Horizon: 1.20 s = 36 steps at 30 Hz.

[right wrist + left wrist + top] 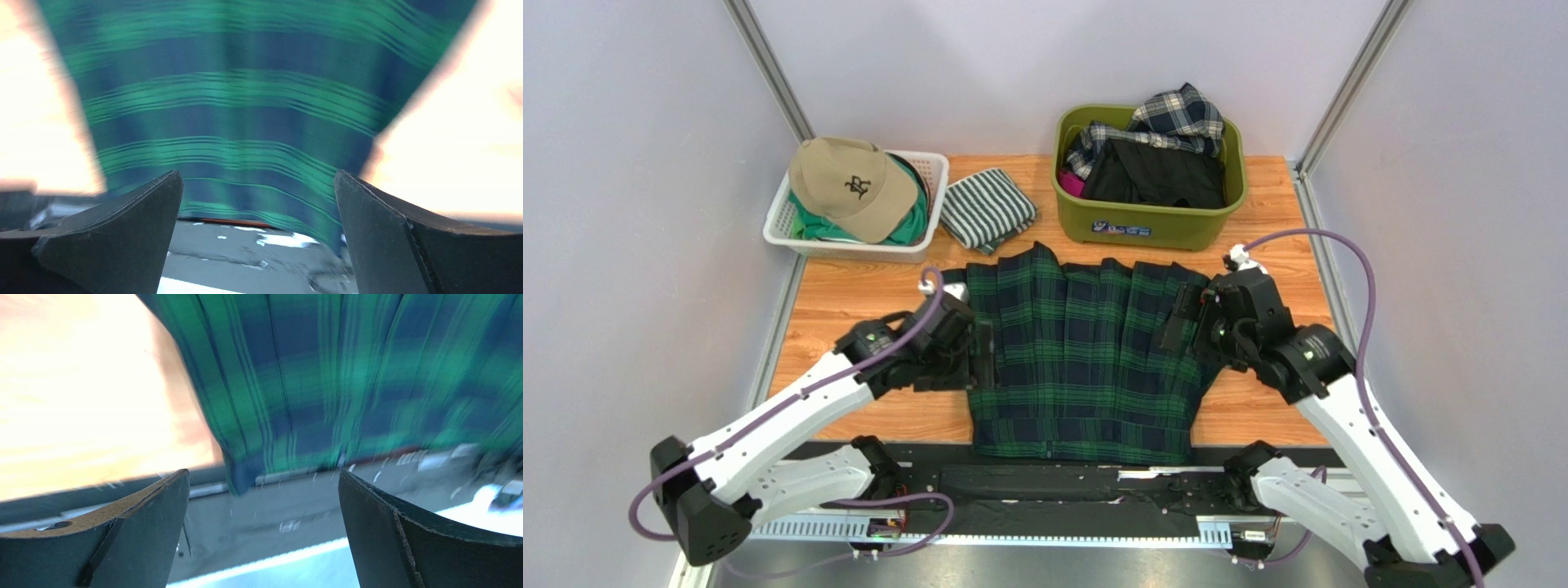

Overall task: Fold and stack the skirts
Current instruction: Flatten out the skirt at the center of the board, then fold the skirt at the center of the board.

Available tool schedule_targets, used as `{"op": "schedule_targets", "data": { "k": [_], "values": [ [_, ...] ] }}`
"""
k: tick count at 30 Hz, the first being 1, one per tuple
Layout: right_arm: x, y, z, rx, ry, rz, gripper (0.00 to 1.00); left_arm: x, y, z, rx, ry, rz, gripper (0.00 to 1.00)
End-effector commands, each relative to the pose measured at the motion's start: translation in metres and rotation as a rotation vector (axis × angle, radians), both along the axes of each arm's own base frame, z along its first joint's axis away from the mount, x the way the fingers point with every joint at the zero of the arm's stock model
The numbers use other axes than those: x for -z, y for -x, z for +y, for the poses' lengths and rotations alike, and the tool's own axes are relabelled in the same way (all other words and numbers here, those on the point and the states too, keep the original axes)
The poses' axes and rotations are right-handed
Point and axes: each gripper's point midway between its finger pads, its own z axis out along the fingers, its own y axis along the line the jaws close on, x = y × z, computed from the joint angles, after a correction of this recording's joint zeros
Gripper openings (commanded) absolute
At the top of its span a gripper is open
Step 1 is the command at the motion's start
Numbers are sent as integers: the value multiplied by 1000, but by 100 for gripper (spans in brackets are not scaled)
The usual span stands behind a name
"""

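**Scene.** Dark green-navy tartan pleated skirt (1081,355) spread flat at the middle of the wooden desk (842,306), near edge at, or possibly just over, the desk's front lip. Left tool (979,349) at the skirt's left border, right tool (1192,321) at its right border. Both wide apart in the wrist views, nothing between the fingers, cloth lying free beneath. Plain black skirt (1155,172) and navy-white-grey plaid skirt (1161,123) heaped in the olive plastic tub (1149,221) at the far right, just beyond the spread skirt's far edge.

**Step in hand, by judgement.** First fold of the tartan skirt, not yet gripped.
- Lower each tool onto its own side border, at matching depth along the pleats.
- Pinch the full thickness of cloth rather than a single top pleat.
- Lift only enough to clear the desk.
- Carry both sides in step, keeping pleats parallel and the folded edge straight.
- Avoid dragging the near edge off the desk.

**Orientation.** Pleats running near-to-far. Straight banded edge — likely the waistband — toward the arm bases, wavier hem toward the tub. Outline almost square, so long axis hard to call; if any, along the pleats.
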Motion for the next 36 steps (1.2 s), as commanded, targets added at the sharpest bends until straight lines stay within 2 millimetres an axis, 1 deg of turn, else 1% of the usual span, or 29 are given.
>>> {"op": "schedule_targets", "data": {
  "k": [1,2,3,4,5,6,7,8,9,10,11,12,13,14,16,17,18,20,21,22,23,25,27,29,31,32,34,35,36],
  "values": [
    [-37,-8,82,-322,-105,-182,99,-22,-35,56,-193,-126,-106,99],
    [-37,-6,99,-378,-97,-192,99,-26,-49,60,-224,-105,-148,99],
    [-44,-12,118,-408,-80,-240,99,-19,-55,67,-252,-97,-147,99],
    [-28,2,150,-523,-38,-205,99,-18,-69,83,-341,-75,-149,99],
    [-20,5,167,-581,-4,-199,99,-19,-79,78,-366,2,-148,99],
    [-30,6,191,-621,-23,-223,99,-12,-83,81,-400,42,-127,99],
    [-2,21,219,-714,27,-168,99,-12,-90,82,-442,128,-101,99],
    [5,30,235,-785,51,-166,99,-18,-108,79,-449,189,-159,99],
    [-5,34,259,-840,40,-195,98,-9,-111,81,-462,208,-154,99],
    [6,54,276,-921,71,-175,98,-4,-117,86,-495,228,-138,99],
    [27,57,289,-970,141,-148,96,-1,-120,89,-503,231,-131,99],
    [24,58,300,-987,167,-151,96,2,-123,91,-509,228,-127,99],
    [28,65,309,-1013,185,-156,95,9,-127,97,-531,211,-109,99],
    [47,67,317,-1025,220,-129,95,10,-132,97,-529,215,-123,99],
    [55,78,331,-1068,212,-116,93,20,-133,92,-518,252,-82,99],
    [62,78,334,-1058,226,-110,92,19,-140,89,-503,274,-101,99],
    [75,80,336,-1063,242,-85,90,20,-142,87,-498,283,-101,99],
    [86,82,340,-1057,261,-76,88,26,-148,89,-509,272,-107,99],
    [97,81,340,-1054,281,-66,87,27,-151,90,-518,267,-104,99],
    [102,79,340,-1038,292,-64,85,32,-152,90,-515,263,-87,99],
    [106,76,339,-1021,311,-71,83,32,-155,88,-510,271,-91,99],
    [117,75,340,-1009,331,-65,76,39,-157,86,-504,276,-69,99],
    [124,75,342,-1014,340,-63,68,40,-161,85,-499,276,-71,99],
    [132,77,341,-1013,367,-59,66,45,-164,85,-500,270,-57,98],
    [136,76,338,-1002,400,-64,61,49,-165,86,-499,263,-45,97],
    [141,73,332,-985,444,-65,60,49,-167,86,-497,262,-46,97],
    [142,72,329,-972,480,-75,59,55,-168,86,-498,257,-31,96],
    [144,69,323,-956,516,-72,60,55,-169,85,-497,255,-30,96],
    [144,69,323,-953,526,-73,61,57,-170,85,-496,257,-26,96]
  ]
}}
